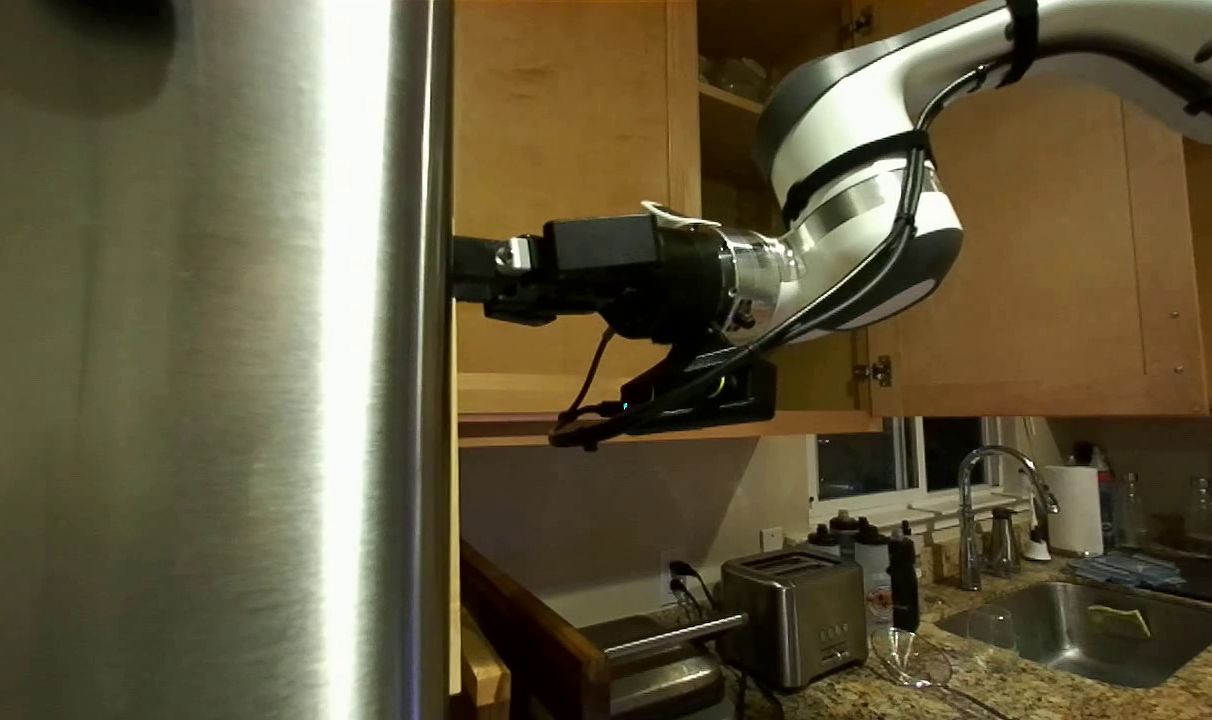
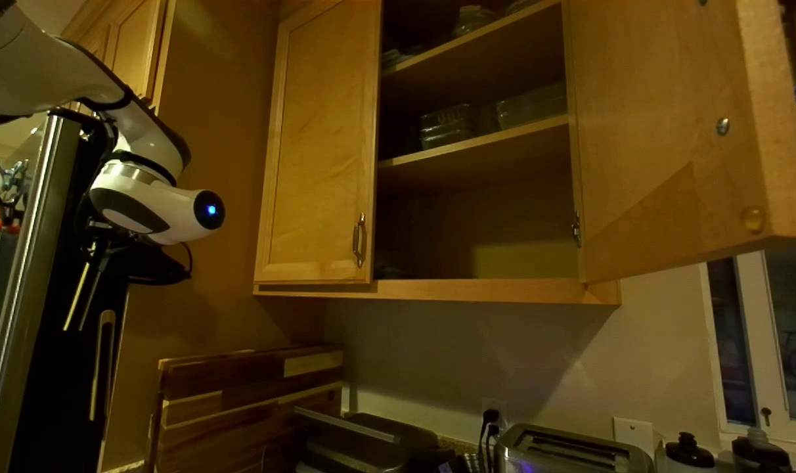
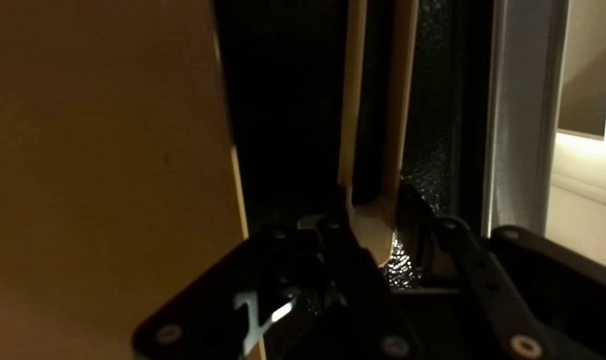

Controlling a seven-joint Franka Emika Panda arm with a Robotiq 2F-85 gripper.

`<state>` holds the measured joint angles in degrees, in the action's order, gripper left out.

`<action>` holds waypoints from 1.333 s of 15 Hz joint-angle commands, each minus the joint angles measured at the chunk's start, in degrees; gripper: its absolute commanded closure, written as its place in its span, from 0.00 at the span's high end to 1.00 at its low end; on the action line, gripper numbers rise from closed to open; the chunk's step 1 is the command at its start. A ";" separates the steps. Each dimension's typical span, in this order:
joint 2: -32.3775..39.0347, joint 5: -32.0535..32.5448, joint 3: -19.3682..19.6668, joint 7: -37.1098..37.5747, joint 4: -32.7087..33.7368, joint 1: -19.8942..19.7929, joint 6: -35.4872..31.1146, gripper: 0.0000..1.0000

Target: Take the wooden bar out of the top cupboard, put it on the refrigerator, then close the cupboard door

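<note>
The wooden bar shows in the wrist view [image 3: 375,232] as pale tan strips joined at one end, between my fingers. In an exterior view its thin strips [image 2: 77,295] hang below my gripper [image 2: 102,243]. My gripper [image 3: 376,195] is partly open around that joined end, facing the refrigerator's black side. In an exterior view the fingertips are hidden behind the refrigerator [image 1: 216,400]; its steel edge also shows in the wrist view [image 3: 520,115]. The top cupboard [image 2: 477,289] stands open with its shelves showing. The cupboard door [image 2: 661,144] is swung wide open to the right.
A second pale U-shaped piece [image 2: 107,318] shows lower on the black side; I cannot tell whether it is a reflection. A wooden side panel [image 3: 108,150] is close beside the gripper. Cutting boards [image 2: 240,420], a toaster [image 1: 796,620] and a sink [image 1: 1066,640] are below.
</note>
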<state>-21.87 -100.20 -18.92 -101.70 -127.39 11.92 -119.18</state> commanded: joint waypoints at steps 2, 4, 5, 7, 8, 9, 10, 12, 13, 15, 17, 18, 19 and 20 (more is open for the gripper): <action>-1.50 4.37 -0.35 2.02 0.32 0.67 1.61 0.66; -1.77 6.34 -0.12 3.38 0.43 0.75 2.87 0.80; -2.34 7.90 0.23 4.88 0.30 0.62 3.76 0.85; -3.49 11.20 0.72 6.67 -0.05 0.20 4.61 0.98; -3.90 12.72 1.06 7.08 -0.13 0.09 5.09 1.00; -4.78 14.52 1.62 7.34 -0.63 -0.10 5.67 1.00; -5.39 16.24 2.02 7.69 -0.86 -0.25 5.90 1.00; -6.84 19.90 3.24 9.82 -2.15 -0.93 5.87 1.00; -7.47 22.48 3.95 12.08 -2.77 -1.33 6.42 1.00; -8.46 29.83 5.21 17.86 -3.45 -2.37 8.63 1.00; -9.46 37.82 6.67 21.91 -3.56 -3.43 11.03 1.00; -9.74 41.75 7.49 24.24 -3.26 -3.85 12.72 1.00; -10.27 45.81 8.23 26.56 -2.82 -4.31 14.12 1.00; -10.68 49.94 8.93 28.53 -2.28 -4.65 15.69 1.00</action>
<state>-28.69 -59.44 -11.64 -79.79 -129.07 8.75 -107.84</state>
